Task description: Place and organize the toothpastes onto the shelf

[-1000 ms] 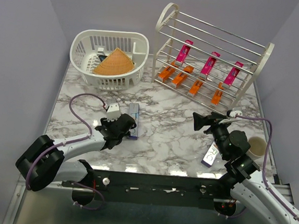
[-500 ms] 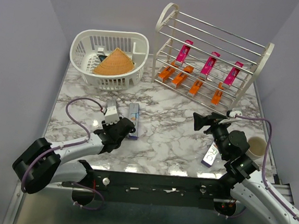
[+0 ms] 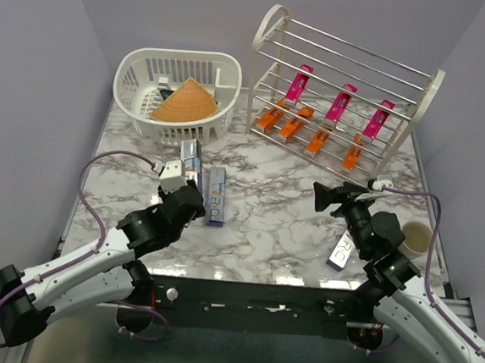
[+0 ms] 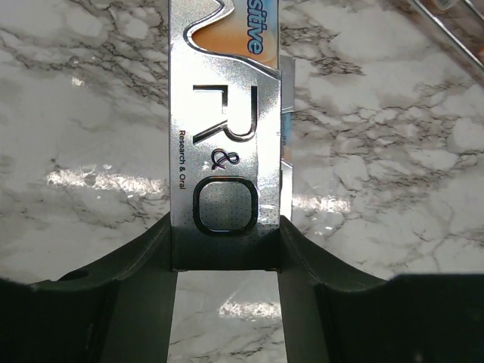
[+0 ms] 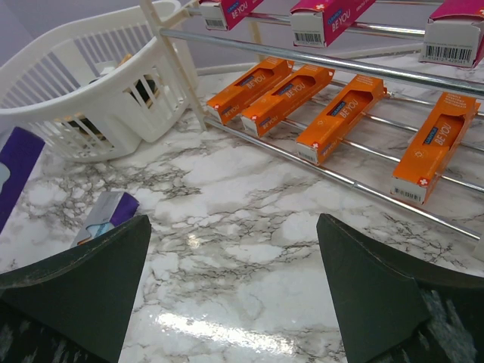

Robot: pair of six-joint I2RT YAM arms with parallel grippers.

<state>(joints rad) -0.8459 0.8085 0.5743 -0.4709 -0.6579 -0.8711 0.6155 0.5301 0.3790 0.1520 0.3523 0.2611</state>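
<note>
Left wrist view has a silver toothpaste carton [image 4: 227, 151] lettered "R&O" clamped by its near end between the two fingers of the left end effector [image 4: 227, 253], held over the marbled surface [image 4: 393, 151]. From the top camera, two more silver cartons lie flat: one [image 3: 215, 198] just beside that arm, another [image 3: 341, 250] close by the right arm. On the cream shelf [image 3: 253, 72], four orange cartons [image 3: 318, 141] sit along the lowest tier and three magenta cartons [image 3: 340, 103] on the tier above, so the small ones look done and the three silver ones are left. The right end effector [image 5: 234, 287] hangs empty, fingers wide apart, facing the shelf. Something dark lies in the white basket [image 3: 181, 55] beside the woven cone [image 3: 186, 102]; whether it is another carton I cannot tell.
</note>
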